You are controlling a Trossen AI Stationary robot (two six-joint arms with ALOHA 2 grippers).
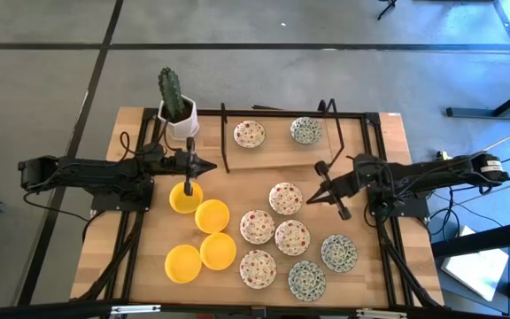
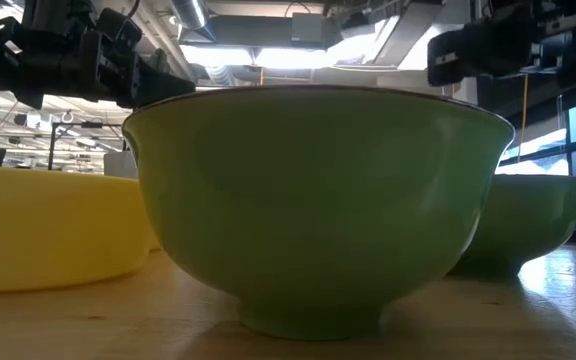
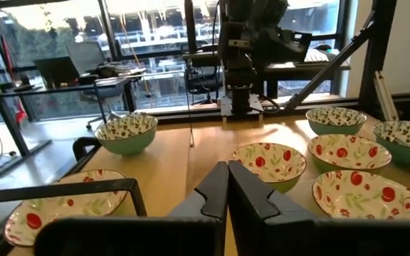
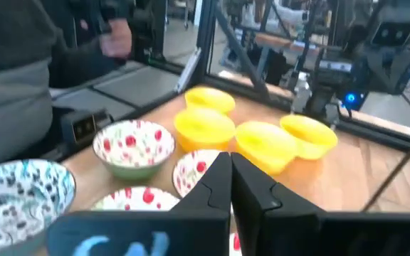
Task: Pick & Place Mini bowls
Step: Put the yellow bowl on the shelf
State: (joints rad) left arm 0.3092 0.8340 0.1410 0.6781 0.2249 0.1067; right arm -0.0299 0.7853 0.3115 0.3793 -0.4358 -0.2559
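The mini bowls stand upright on the wooden table [image 1: 149, 239]. Several are yellow [image 1: 212, 215], several white with red flowers [image 1: 292, 237], and a few have a green-grey pattern [image 1: 338, 252]. One red-flowered bowl [image 1: 249, 134] and one green-grey bowl [image 1: 305, 130] sit on the raised board at the back. My left gripper [image 1: 207, 165] is shut and points level toward the table's right, just beyond the farthest yellow bowl [image 1: 185, 198]. My right gripper [image 1: 312, 198] is shut and points level toward the left, beside a red-flowered bowl [image 1: 285, 198]. Both hold nothing [image 3: 226, 174] [image 4: 230, 165].
A white pot with a cactus [image 1: 175, 106] stands at the back left. A black wire frame [image 1: 225, 137] borders the raised board. In the low view a green-sided bowl [image 2: 318, 200] fills the picture. A person [image 4: 20, 64] stands beyond the table in the right wrist view.
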